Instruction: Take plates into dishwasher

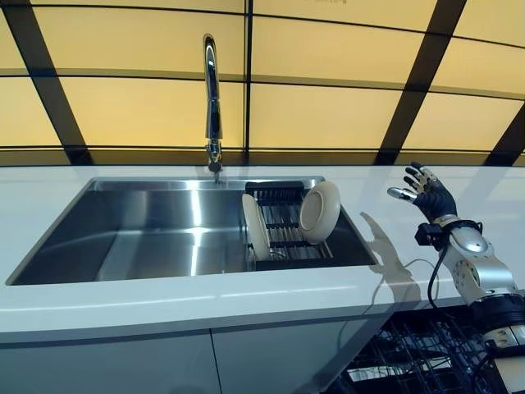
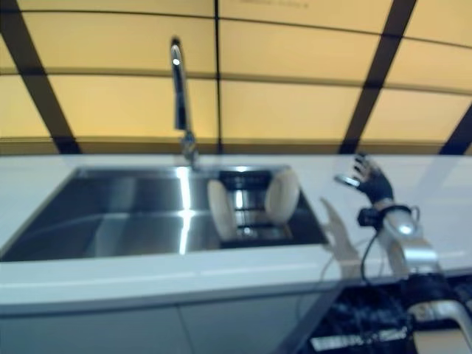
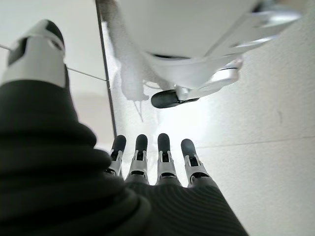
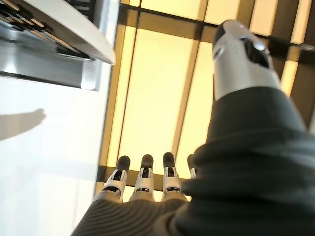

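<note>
Two white plates stand in a black dish rack point(image 1: 283, 230) at the right end of the steel sink point(image 1: 148, 238). One plate point(image 1: 255, 226) is upright at the rack's left side. The other plate point(image 1: 320, 211) leans at the rack's right. My right hand point(image 1: 426, 195) is raised above the white counter to the right of the sink, apart from the plates, open with fingers spread and empty; its fingers point(image 4: 145, 179) show straight in the right wrist view. My left hand point(image 3: 165, 157) shows only in the left wrist view, open and holding nothing.
A tall chrome faucet point(image 1: 212, 107) rises behind the sink's middle. The white counter point(image 1: 205, 304) runs along the front. Below it at the right a dark wire dishwasher rack point(image 1: 418, 353) is pulled out. Yellow wall panels stand behind.
</note>
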Controlling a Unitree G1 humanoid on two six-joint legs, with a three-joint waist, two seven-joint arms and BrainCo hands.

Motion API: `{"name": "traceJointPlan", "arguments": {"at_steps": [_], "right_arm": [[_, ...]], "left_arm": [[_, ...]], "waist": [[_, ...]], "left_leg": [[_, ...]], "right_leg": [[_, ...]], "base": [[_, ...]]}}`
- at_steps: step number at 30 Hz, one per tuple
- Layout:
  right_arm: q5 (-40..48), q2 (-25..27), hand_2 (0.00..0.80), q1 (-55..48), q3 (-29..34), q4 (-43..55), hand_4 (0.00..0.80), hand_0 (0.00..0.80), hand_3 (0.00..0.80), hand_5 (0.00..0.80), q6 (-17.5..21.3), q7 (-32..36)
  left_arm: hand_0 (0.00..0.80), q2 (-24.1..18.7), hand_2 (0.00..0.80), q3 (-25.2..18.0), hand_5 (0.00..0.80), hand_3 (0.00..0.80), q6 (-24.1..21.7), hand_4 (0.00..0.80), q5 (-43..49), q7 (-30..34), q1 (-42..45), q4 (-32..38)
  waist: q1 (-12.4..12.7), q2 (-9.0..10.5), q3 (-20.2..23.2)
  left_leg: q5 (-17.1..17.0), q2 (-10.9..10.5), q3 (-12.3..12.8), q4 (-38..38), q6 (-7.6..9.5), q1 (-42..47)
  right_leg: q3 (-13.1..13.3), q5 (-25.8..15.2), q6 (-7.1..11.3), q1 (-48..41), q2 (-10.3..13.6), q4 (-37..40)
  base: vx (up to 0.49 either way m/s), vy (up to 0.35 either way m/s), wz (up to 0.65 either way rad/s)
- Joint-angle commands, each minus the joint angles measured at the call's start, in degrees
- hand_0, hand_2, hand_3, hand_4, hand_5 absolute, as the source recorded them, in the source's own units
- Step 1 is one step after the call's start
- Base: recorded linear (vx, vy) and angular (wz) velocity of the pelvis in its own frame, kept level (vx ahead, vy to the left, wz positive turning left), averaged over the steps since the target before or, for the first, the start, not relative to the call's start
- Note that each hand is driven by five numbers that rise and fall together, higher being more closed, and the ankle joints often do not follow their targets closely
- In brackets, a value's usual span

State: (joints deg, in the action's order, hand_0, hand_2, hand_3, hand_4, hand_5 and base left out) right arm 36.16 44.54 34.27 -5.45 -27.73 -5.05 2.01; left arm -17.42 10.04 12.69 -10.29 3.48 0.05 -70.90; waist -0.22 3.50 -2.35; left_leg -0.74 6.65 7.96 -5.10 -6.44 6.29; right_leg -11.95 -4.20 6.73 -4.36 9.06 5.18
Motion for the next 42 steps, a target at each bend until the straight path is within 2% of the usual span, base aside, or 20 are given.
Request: {"name": "traceJointPlan", "arguments": {"at_steps": [1,3,10,20,30,42], "right_arm": [[1.3,3.7,0.0,8.5,-2.7,-4.2,0.0,0.0,0.0,0.0,-1.5,2.0],[1.5,4.1,0.0,9.3,-3.8,-5.6,0.0,0.0,0.0,0.0,-3.9,3.3],[1.2,4.6,0.0,13.1,-6.3,-10.7,0.0,0.0,0.0,0.0,-7.2,4.7],[-0.9,5.3,0.0,17.5,-8.7,-14.0,0.0,0.0,0.0,0.0,-10.5,4.8],[-1.4,6.9,0.0,21.6,-10.4,-17.9,0.0,0.0,0.0,0.0,-11.7,3.5],[-3.4,8.5,0.0,27.1,-13.8,-19.4,0.0,0.0,0.0,0.0,-12.8,0.5]], "left_arm": [[0.0,-1.0,0.0,3.2,0.0,0.0,-1.3,0.0,-0.1,0.5,-3.0,-4.1],[0.0,-1.3,0.0,2.9,0.0,0.0,-1.6,0.0,0.7,0.9,-2.5,-4.2],[0.0,-1.3,0.0,3.7,0.0,0.0,-2.0,0.0,2.0,1.4,-1.7,-4.6],[0.0,-1.2,0.0,4.5,0.0,0.0,-4.4,0.0,1.6,2.7,-0.3,-4.4],[0.0,-2.0,0.0,5.2,0.0,0.0,-5.0,0.0,1.5,2.9,-0.3,-4.2],[0.0,-2.0,0.0,6.4,0.0,0.0,-5.7,0.0,-0.3,2.9,-1.0,-3.1]], "waist": [[2.4,1.24,1.6],[2.8,1.44,1.5],[4.0,1.77,0.9],[5.3,2.09,0.0],[6.3,1.59,-2.0],[6.3,0.64,-5.0]], "left_leg": [[-0.4,-0.6,0.8,1.3,1.48,-0.8],[-0.4,-0.6,0.5,1.1,1.4,-0.8],[-0.6,-0.5,-0.2,0.7,1.28,-1.1],[-1.0,-0.6,-0.9,0.2,1.2,-1.6],[-1.7,-0.4,-1.5,0.1,0.81,-3.5],[-2.2,-0.7,-2.1,0.1,0.41,-5.9]], "right_leg": [[0.0,0.6,1.3,-0.8,1.6,-2.3],[-0.2,0.6,1.27,-1.0,1.5,-1.9],[-1.0,0.4,1.25,-1.4,1.5,-1.5],[-1.6,0.3,1.34,-1.3,1.6,-1.2],[-2.4,-0.3,1.39,0.2,1.7,-0.8],[-2.1,-1.3,1.69,2.5,2.0,-0.2]], "base": [[0.055,0.009,0.04],[0.056,0.012,0.05],[0.036,0.01,0.05],[0.028,0.007,0.04],[-0.01,-0.02,0.04],[-0.037,-0.017,0.03]]}}
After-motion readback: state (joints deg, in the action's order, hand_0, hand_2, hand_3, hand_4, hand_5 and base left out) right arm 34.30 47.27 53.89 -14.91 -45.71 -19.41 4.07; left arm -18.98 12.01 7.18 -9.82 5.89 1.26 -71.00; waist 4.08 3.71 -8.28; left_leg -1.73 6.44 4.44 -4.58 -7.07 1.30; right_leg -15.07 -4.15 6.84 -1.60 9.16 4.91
